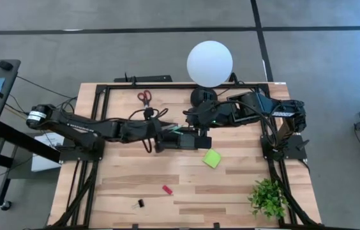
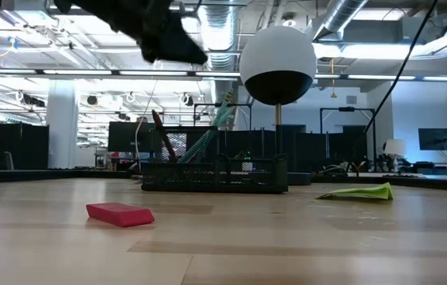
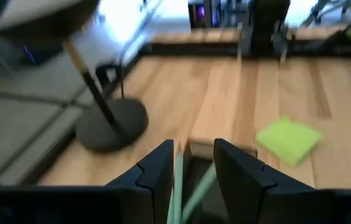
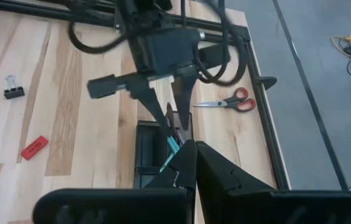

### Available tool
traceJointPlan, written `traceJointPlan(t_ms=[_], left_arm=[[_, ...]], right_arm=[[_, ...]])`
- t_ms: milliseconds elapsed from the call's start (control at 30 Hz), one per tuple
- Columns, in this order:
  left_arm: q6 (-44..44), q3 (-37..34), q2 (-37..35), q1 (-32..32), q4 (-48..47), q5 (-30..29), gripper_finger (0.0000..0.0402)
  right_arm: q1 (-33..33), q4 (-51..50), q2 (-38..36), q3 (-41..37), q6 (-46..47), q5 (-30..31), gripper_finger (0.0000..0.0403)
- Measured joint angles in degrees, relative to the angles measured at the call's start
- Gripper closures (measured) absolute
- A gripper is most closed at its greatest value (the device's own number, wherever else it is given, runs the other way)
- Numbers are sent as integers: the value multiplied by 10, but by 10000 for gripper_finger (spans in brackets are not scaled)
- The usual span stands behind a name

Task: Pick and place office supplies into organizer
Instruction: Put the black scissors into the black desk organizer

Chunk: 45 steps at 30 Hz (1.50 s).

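Near the middle of the wooden table (image 1: 135, 185), the left gripper (image 1: 181, 131) hangs over the small black organizer (image 2: 214, 176), which sits just in front of the round black base of a white globe lamp (image 1: 210, 62). Its two fingers (image 3: 158, 171) stand partly open with nothing between them. Several pens already lean upright in the organizer. The right gripper (image 4: 191, 152) waits close by on the lamp side, its fingers shut together and empty. Items not yet put away lie scattered: a lime-green sticky-note pad (image 1: 212, 158) just beside the organizer, red-handled scissors (image 1: 144, 97) near the far edge, a small red piece (image 1: 166, 190) and a black clip (image 1: 140, 204) toward the near edge. A small leafy plant (image 1: 268, 197) stands at the near right corner. From here, the crowded pens could be knocked over by the fingers, and the two arms, so close together beside the lamp's stem, could bump one another or the lamp.
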Motion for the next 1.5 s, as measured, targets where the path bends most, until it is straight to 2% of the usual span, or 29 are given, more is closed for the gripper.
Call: traceJointPlan(t_ms=[233,667,900,1000,1167,1200,1400,1500], left_arm=[[-115,-1,0,13,-104,16,290],[-248,-126,0,19,-20,24,290],[-305,-165,-2,61,-11,-36,290],[-309,-168,-2,80,-2,-33,290],[-235,-171,2,74,149,97,290],[-230,-167,1,74,168,108,290],[-190,-154,-1,75,158,98,290],[-190,-152,-5,75,133,59,290]], right_arm=[[0,0,0,0,0,0,403],[0,0,0,0,5,0,403],[0,0,0,0,5,0,403],[0,0,0,0,5,0,403],[0,0,0,0,5,0,403],[0,0,0,0,5,0,403],[0,0,0,0,5,0,403],[0,0,0,0,5,0,403]])
